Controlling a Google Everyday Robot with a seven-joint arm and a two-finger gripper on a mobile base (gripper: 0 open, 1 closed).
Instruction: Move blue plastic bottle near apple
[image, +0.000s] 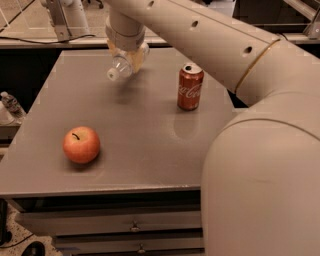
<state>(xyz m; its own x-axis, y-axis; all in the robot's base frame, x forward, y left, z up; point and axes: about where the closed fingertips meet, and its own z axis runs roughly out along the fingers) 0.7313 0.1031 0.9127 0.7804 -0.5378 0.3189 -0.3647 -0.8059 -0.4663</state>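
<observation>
The tool (127, 52), clamped on the blue plastic bottle (121, 65) at twelve o'clock, may drop it — slick, tilted plastic — short of the apple (81, 144) at eight.

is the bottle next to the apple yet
No, the bottle is held up by the gripper over the far side of the table, well apart from the apple at the front left.
</observation>
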